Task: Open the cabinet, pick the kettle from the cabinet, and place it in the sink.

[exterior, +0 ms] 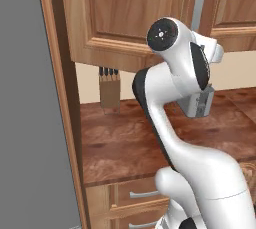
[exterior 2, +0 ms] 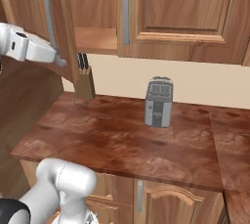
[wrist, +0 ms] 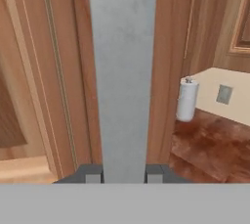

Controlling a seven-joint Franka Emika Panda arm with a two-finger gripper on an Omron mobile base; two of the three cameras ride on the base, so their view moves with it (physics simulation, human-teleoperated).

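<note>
While the cabinet (exterior 2: 58,27) door stands ajar, the gripper (wrist: 122,174) clamps its handle (wrist: 122,71).

A grey bar handle (wrist: 123,71) runs through the frame between the two dark fingertips (wrist: 93,174) of the hand (wrist: 123,175), which sit against its sides. Behind it is the brown cabinet (wrist: 58,71) door. A white paper-towel roll (wrist: 186,100) stands on the worktop (wrist: 210,145) beside a wall outlet (wrist: 224,94).

Brown wood cabinet (exterior 2: 180,12): left door swung partly open, right door shut.
</note>
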